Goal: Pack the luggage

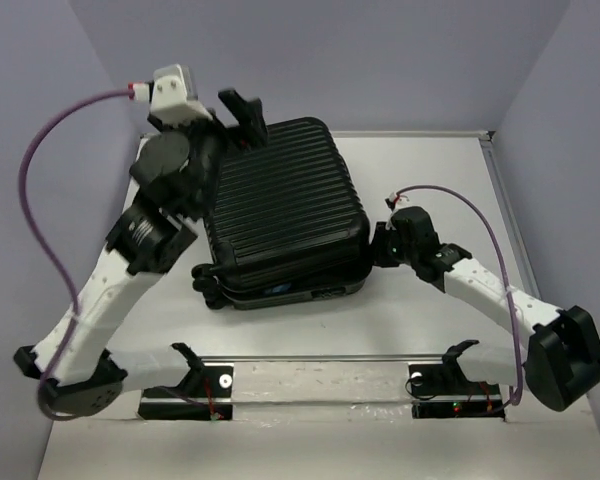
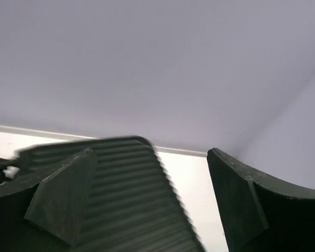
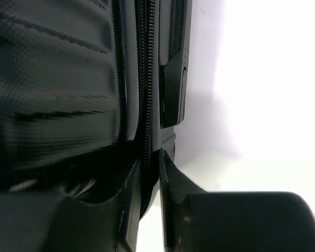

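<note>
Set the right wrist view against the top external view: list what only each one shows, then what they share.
Right wrist only: the black zipper along the seam, with the right pincer closed narrowly on it. Top external only: the whole large black ribbed hard-shell suitcase lying slightly ajar, and the left pincer open at its far left corner. Both: the suitcase's shell, the right pincer at its right side, and the white table.

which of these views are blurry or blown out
Top external: left arm blurred, luggage crisp. Left wrist: the luggage's ribbed shell is smeared with blur. Right wrist: table blown out to white, the shell dark, zipper in focus.
</note>
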`<state>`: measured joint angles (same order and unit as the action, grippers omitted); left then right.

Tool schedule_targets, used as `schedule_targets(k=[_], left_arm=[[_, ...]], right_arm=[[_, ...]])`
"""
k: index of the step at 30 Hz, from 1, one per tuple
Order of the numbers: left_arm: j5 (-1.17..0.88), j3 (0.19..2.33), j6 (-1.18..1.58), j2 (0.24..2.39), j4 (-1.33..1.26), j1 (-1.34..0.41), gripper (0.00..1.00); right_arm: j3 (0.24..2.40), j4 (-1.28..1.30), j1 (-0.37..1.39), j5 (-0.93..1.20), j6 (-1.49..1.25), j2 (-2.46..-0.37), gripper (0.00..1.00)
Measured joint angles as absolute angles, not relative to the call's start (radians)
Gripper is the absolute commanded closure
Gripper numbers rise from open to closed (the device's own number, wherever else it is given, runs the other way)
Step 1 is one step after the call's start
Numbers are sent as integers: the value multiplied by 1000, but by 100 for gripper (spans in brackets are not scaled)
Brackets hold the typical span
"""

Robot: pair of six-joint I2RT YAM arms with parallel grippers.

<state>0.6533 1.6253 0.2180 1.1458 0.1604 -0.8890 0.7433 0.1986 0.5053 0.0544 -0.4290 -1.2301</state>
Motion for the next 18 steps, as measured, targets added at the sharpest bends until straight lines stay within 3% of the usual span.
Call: schedule_targets(k=[1,2,4,8,9,10,11,13,14,18], left_arm=[[600,1658,226,1192,175,-796,1],[556,1708,232,1257,199,-667,1],[466,1841,245,1422,253,-488,1],[239,2095,271,1771,333,-276,1],[168,2176,280,1864,367,-234,1],[97,2266,292,1970,394,-193,1],[37,2346,303,2071,408,-153,1],[-65,2474,327,2217,435,-101,2],[-128,2516,345,2286,442,-72,2],[-349,2496,440,2389,363,6,2]], right_arm=[[737,239,502,26,-425,-1198,36],[736,268,499,9,-425,-1181,25],[736,347,493,-57,-428,-1134,15],[740,441,477,-118,-437,-1043,13],[746,461,477,-120,-437,-1021,20],[752,476,477,-118,-437,-987,34],[757,487,477,-116,-436,-960,60],[773,508,477,-86,-435,-893,76],[783,516,477,-57,-436,-862,83],[788,516,591,86,-425,-872,84]])
